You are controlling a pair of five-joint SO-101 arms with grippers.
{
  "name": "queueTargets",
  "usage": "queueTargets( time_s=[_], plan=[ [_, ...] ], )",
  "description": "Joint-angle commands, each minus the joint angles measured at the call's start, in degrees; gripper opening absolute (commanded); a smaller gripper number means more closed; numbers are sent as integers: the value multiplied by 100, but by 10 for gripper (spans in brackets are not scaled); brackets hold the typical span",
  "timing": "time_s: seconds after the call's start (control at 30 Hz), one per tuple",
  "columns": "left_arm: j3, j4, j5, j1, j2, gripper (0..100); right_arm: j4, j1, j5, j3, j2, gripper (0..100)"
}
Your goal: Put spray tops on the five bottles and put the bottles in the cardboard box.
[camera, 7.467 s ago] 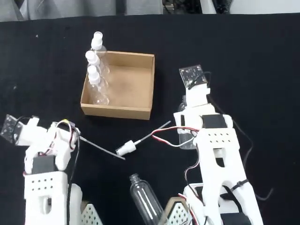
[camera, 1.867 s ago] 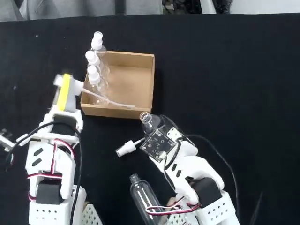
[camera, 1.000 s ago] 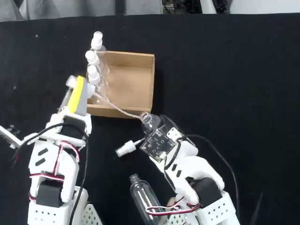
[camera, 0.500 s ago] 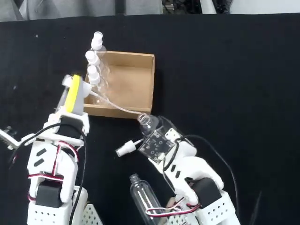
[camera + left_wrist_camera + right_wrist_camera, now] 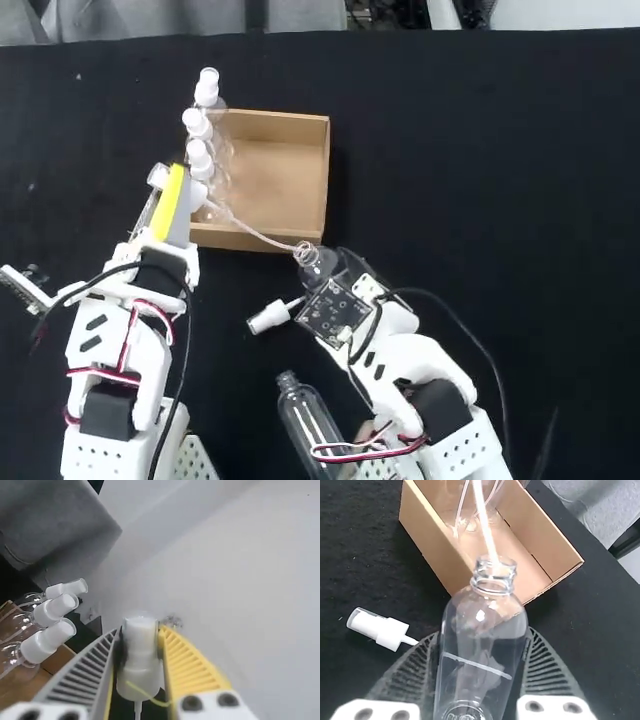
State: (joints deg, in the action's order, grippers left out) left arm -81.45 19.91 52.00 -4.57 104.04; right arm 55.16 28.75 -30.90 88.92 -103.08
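Observation:
My left gripper (image 5: 168,188) (image 5: 140,630) is shut on a white spray top (image 5: 139,656) beside the cardboard box's front left corner. The top's thin dip tube (image 5: 252,231) (image 5: 483,527) slants across the box's front wall, and its tip is at the open mouth (image 5: 492,571) of a clear bottle (image 5: 318,266) (image 5: 481,645). My right gripper (image 5: 322,274) (image 5: 482,634) is shut on that bottle and holds it tilted toward the box. Three capped bottles (image 5: 203,140) (image 5: 49,627) stand along the left side of the cardboard box (image 5: 272,182) (image 5: 532,540).
A loose spray top (image 5: 270,318) (image 5: 377,627) lies on the black table in front of the box, close to the right gripper. An uncapped clear bottle (image 5: 310,428) lies between the two arm bases at the near edge. The table's right half is bare.
The left gripper rose and moved right toward the box with the spray top. The right gripper nudged the bottle left, so the tube's tip now meets the mouth.

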Motion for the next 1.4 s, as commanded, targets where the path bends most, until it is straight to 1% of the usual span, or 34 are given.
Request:
queueTargets(
  time_s=[0.0, 0.23, 0.47, 0.67, 0.9, 1.17, 1.2, 1.3, 1.37],
  plan=[
    [-48, 35, -149, -84, 44, 30, 9, 141, -44, -4, -620, 109],
    [-84, 35, -149, -92, 44, 30, 9, 141, -35, -4, -620, 109],
    [-286, 26, -149, -611, 44, 30, 9, 141, 0, 4, -620, 109],
    [-338, 26, -149, -646, 44, 30, -26, 141, 0, 84, -620, 109],
    [-523, 26, -158, -1174, 35, 30, -26, 167, 0, 75, -620, 109],
    [-576, 26, -158, -1305, 26, 30, -26, 176, 0, 48, -620, 109],
    [-611, 26, -202, -1358, 26, 30, -26, 176, 0, 40, -620, 109],
    [-708, 26, -624, -1596, 26, 30, -18, 176, 0, 40, -620, 109],
    [-752, 26, -703, -1719, 35, 30, -26, 176, 0, 31, -620, 109]
  ],
)
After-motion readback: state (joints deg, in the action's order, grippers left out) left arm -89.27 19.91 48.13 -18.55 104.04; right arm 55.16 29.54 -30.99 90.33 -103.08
